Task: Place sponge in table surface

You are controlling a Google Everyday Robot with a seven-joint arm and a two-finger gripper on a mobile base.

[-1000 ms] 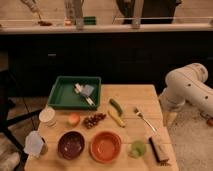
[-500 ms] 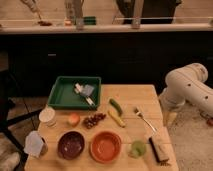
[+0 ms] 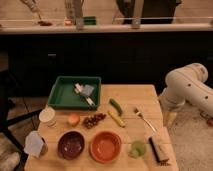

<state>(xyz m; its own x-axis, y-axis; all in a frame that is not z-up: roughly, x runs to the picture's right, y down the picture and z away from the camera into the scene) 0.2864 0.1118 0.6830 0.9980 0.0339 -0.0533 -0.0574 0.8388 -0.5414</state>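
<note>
The sponge (image 3: 88, 90), a small bluish-grey pad, lies inside the green tray (image 3: 60, 95) at the table's back left, beside a white stick-like utensil (image 3: 85, 96). The table surface (image 3: 136, 96) is light tan wood. My white arm (image 3: 186, 88) curves in from the right, off the table's right edge. Its gripper (image 3: 171, 119) hangs well above table height beside that edge, far from the sponge, open and holding nothing.
On the wood lie a fork (image 3: 143, 118), a green vegetable (image 3: 115, 106), a banana (image 3: 116, 118), grapes (image 3: 93, 120), an orange fruit (image 3: 74, 119), a white cup (image 3: 47, 116), a dark bowl (image 3: 71, 144), an orange bowl (image 3: 105, 146), a green cup (image 3: 138, 148) and a dark block (image 3: 159, 149).
</note>
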